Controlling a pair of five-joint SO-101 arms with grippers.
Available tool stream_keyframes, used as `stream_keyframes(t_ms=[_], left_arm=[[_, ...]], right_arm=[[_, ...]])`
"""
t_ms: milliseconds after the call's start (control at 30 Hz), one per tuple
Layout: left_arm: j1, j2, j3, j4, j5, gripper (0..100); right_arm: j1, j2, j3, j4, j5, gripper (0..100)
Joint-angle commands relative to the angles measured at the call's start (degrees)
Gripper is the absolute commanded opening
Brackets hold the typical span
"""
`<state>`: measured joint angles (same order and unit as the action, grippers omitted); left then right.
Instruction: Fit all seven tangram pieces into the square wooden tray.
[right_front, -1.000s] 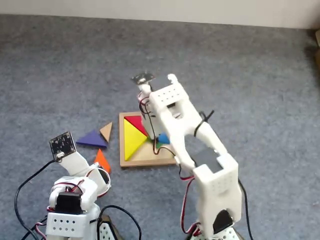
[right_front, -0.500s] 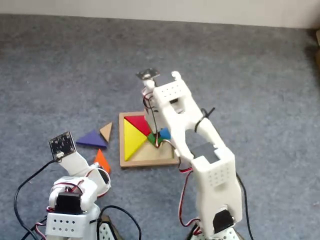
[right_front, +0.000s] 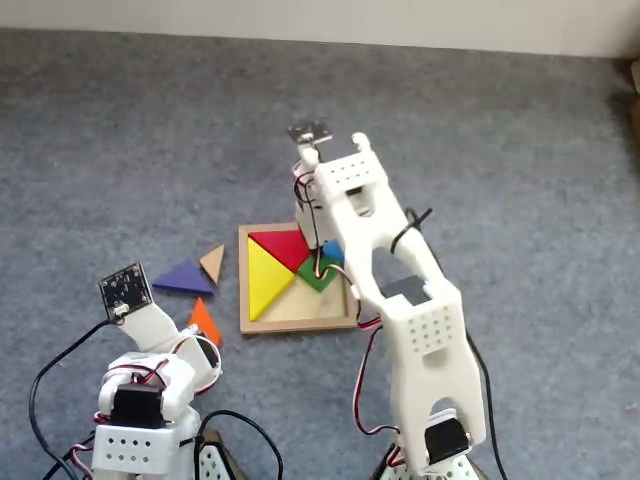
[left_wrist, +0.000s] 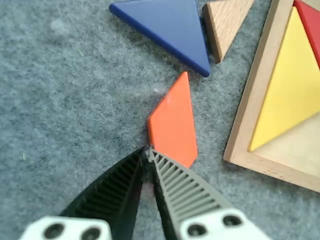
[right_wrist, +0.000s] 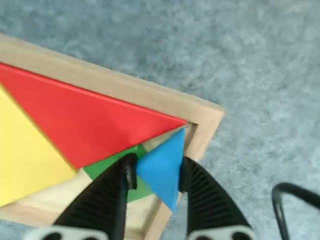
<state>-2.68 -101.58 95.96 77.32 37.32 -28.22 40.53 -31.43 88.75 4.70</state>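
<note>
One light-blue triangle (right_wrist: 162, 166) gripped by right tool (right_wrist: 156, 173) at tray (right_wrist: 202, 134) corner; left tool (left_wrist: 145, 154) closed.

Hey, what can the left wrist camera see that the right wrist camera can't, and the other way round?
Left wrist view's own: the left gripper, shut, its tips at a corner of the orange parallelogram, with the dark blue triangle and the wooden triangle near it, all on the carpet outside the tray.
Right wrist view's own: the right gripper shut on the light blue triangle at the tray's corner, beside the green piece.
Shared: the tray, the yellow triangle and red triangle in it, and the carpet.
</note>
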Motion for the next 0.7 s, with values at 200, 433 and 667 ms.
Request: stream_keyframes(t_ms=[200,433,667], left_arm=[[1.1,-3.03,1.27,2.02,-0.09,1],[1.1,-3.03,1.27,2.02,-0.09,1],[1.1,-3.03,1.27,2.02,-0.09,1]], right_arm=[[0.75,-1.19,-3.3,2.07,-0.88,9.5],[0.13,-0.75,-6.11,4.18,-4.66,18.5],[-1.54,-1.01,-6.46,4.44,-4.31,18.4]])
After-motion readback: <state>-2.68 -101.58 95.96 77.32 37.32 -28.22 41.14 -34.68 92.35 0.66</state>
